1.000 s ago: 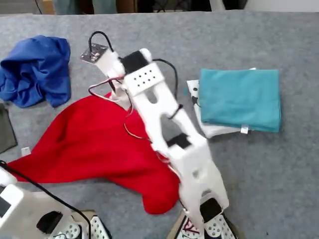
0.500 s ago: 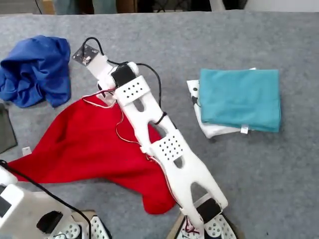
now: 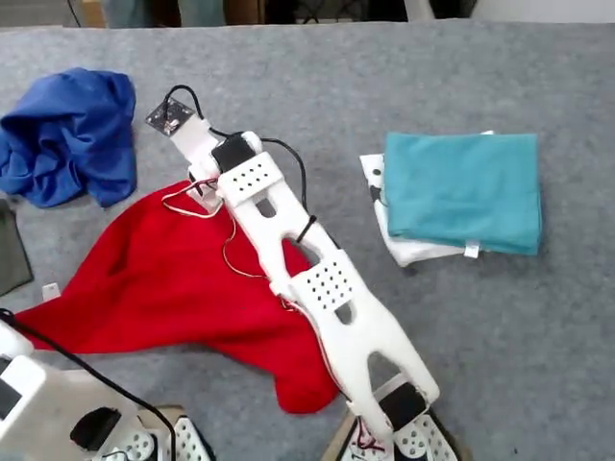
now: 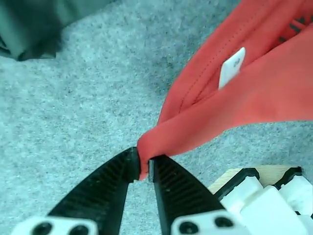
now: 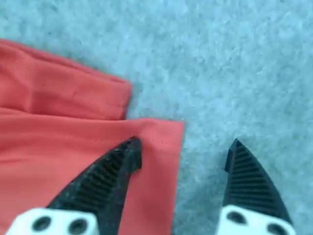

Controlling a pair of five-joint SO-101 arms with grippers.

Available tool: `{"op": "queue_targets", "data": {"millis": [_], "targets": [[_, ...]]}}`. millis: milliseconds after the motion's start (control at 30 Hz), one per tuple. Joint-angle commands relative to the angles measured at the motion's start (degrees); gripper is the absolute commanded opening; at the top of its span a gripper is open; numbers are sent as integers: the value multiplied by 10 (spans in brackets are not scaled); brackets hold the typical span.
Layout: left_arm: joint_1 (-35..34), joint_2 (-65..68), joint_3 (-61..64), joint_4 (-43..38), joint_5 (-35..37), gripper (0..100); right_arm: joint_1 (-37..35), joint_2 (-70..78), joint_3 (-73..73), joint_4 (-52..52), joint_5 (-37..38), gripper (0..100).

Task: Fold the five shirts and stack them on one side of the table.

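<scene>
A red shirt [image 3: 183, 279] lies spread and rumpled on the grey table's left half. My left gripper [image 4: 143, 164] is shut on one corner of the red shirt [image 4: 254, 98], close to its white tag [image 4: 231, 66] and just above the felt. My right gripper [image 5: 186, 147] stands open over a far hem corner of the red shirt [image 5: 58, 147], one finger above the cloth and the other above bare felt. In the high view the right arm [image 3: 307, 279] stretches across the shirt from the near edge. A teal folded shirt [image 3: 461, 190] rests on a white folded shirt [image 3: 408, 248] at the right.
A crumpled blue shirt [image 3: 72, 134] lies at the far left. A dark grey shirt [image 3: 10, 254] pokes in at the left edge, also seen as dark cloth [image 4: 34, 19]. The left arm's base [image 3: 38, 403] sits at the near left corner.
The right arm has stretched out and lowered toward the red shirt's far edge, its wrist swinging left. The red shirt and the folded stack have stayed put.
</scene>
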Motion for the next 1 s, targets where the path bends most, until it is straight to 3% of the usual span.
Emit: {"op": "queue_targets", "data": {"millis": [0,167,400,600,767,967], "targets": [[6,-24,-1,2,-3,29,-7,-5,1,-11,-4,222],[6,-25,-2,1,-3,29,-4,-7,0,-59,-7,8],[27,-24,-1,-11,17,29,9,-34,-80,-25,-7,13],[60,-26,-8,-6,73,29,25,-63,-207,105,-7,13],[89,-27,-16,-5,103,29,52,-134,-211,193,-7,13],[169,-27,-101,-5,225,29,76,-265,-212,207,-14,13]]}}
